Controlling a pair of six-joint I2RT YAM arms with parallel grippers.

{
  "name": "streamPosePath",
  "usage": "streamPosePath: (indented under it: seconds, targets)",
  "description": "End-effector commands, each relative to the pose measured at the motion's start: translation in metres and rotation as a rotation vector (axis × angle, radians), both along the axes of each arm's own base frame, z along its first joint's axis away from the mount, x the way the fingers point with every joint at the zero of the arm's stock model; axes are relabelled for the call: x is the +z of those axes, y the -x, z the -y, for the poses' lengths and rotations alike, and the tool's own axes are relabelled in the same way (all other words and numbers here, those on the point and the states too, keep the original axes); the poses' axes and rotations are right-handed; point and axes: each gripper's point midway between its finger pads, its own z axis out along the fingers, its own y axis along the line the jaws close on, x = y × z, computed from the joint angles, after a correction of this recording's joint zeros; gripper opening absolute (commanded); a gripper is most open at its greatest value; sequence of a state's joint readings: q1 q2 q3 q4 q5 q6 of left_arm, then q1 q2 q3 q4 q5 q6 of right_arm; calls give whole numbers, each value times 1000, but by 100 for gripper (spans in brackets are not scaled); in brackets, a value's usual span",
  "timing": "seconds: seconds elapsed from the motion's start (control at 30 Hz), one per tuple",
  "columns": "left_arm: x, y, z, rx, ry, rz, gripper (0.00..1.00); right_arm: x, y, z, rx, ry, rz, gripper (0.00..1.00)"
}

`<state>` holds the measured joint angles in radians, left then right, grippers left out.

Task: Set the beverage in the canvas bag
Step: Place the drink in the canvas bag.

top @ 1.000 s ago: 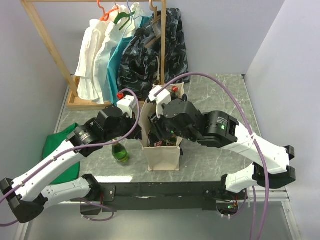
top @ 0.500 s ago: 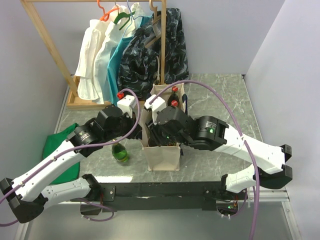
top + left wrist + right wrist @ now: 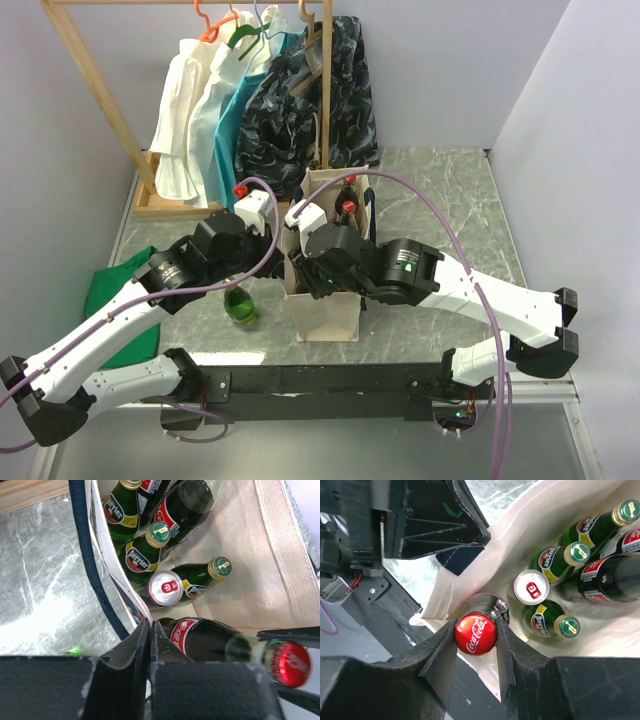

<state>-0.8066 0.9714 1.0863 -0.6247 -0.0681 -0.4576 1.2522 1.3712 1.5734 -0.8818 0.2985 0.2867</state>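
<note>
One green bottle (image 3: 240,306) stands on the surface (image 3: 440,200) left of the canvas bag (image 3: 325,318). My left claw (image 3: 150,630) is pinched shut on the bag's rim; a slip could fold the mouth. Inside I count three Perrier bottles (image 3: 576,554) and one can (image 3: 531,586). My right claw (image 3: 476,627) clamps one Coca-Cola bottle (image 3: 200,637) at its cap, in the mouth, and it could jam on them.

Cream canvas bag (image 3: 328,315), navy trim, red-capped cola bottle (image 3: 475,634), green Perrier bottles (image 3: 139,559)

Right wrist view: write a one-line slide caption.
Right end effector holds a red-capped cola bottle in the canvas bag, beside green bottles and a can.
</note>
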Motion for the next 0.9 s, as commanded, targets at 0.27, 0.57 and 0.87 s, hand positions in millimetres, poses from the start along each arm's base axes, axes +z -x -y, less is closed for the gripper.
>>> streamPosePath:
  seconds: [0.27,0.57,0.87]
  targets:
    - [72,-12,4,23,178,196,13,37,-6,-19,-32,-226,32,0]
    - [70,-11,3,23,175,194,16,20,-11,-17,-40,-206,7,0]
    - [70,-14,-1,49,169,202,22,5,-10,-20,-31,-175,-17,0]
